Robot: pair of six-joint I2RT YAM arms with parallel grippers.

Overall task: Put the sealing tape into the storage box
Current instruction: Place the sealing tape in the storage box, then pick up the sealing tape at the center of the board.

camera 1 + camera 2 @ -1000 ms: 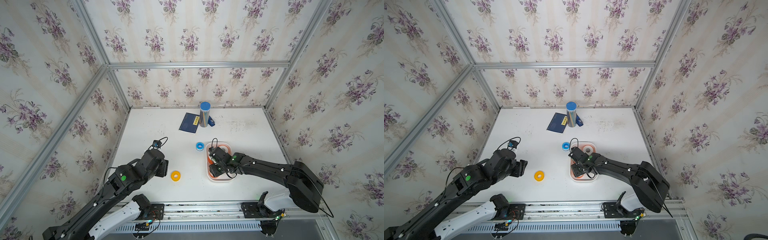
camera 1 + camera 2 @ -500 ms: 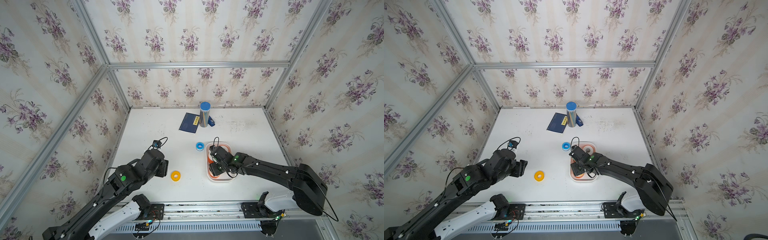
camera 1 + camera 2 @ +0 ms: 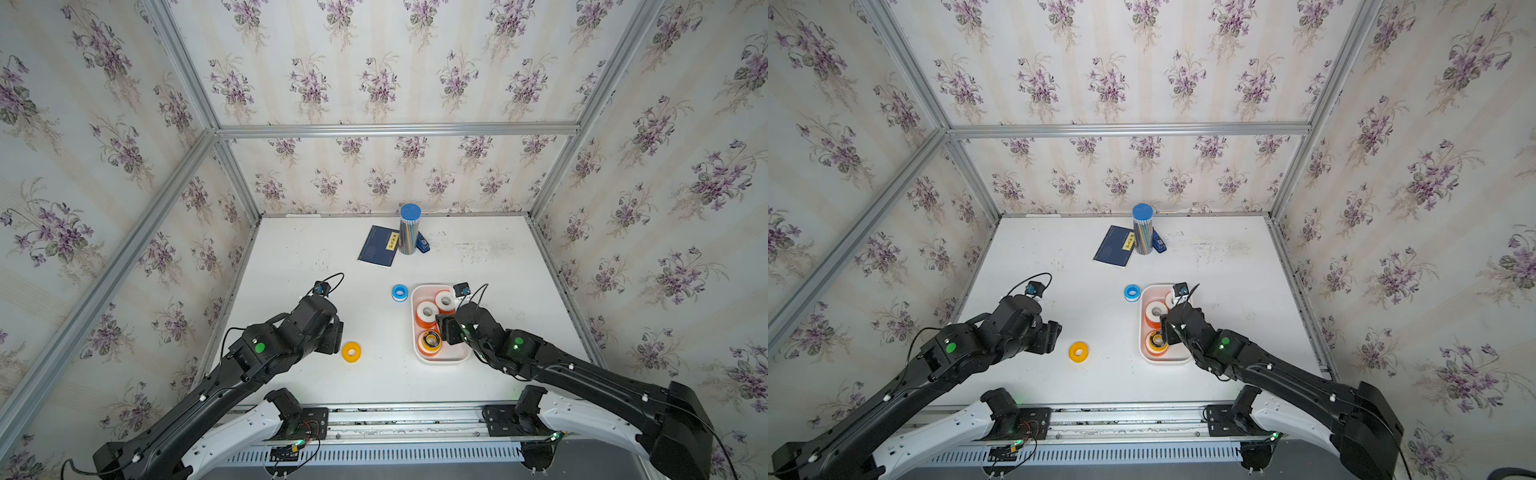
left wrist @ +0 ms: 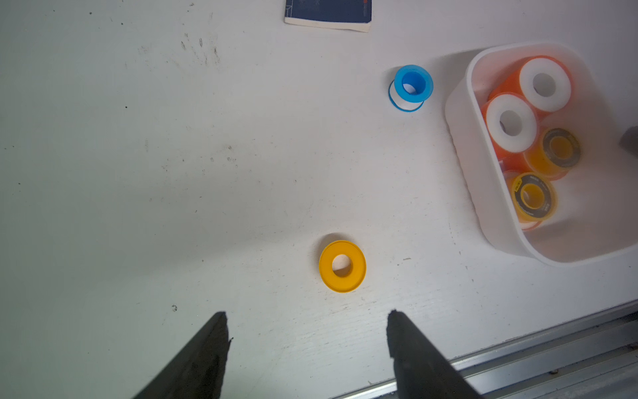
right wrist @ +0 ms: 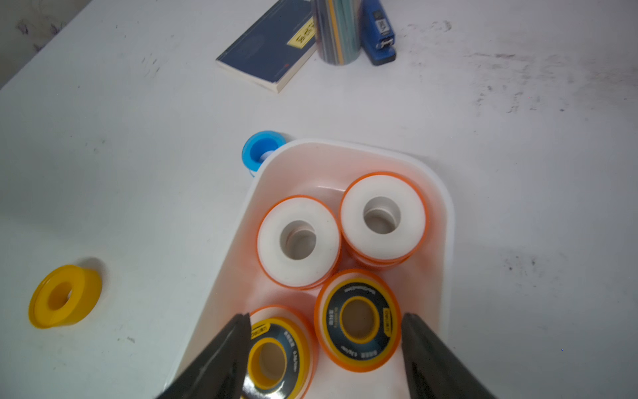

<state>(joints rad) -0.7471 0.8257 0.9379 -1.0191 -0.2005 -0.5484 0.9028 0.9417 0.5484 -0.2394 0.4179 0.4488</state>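
Two rolls outside, left of the storage box (image 3: pixel 448 358): yellow roll (image 3: pixel 351 352) by the spread, empty left tool (image 4: pixel 307 314), blue-and-white roll (image 3: pixel 399 292) at the box's far corner; right tool (image 5: pixel 326 316) released above it.

The white storage box (image 4: pixel 461 138) holds white-faced orange-rimmed rolls (image 5: pixel 298 241) and two black-centred yellow rolls (image 5: pixel 357 319), all flat. Outside on the surface (image 4: pixel 172 172), a blue-and-white roll (image 4: pixel 411 86) sits just beside it, with a yellow roll (image 4: pixel 341 266) farther off.
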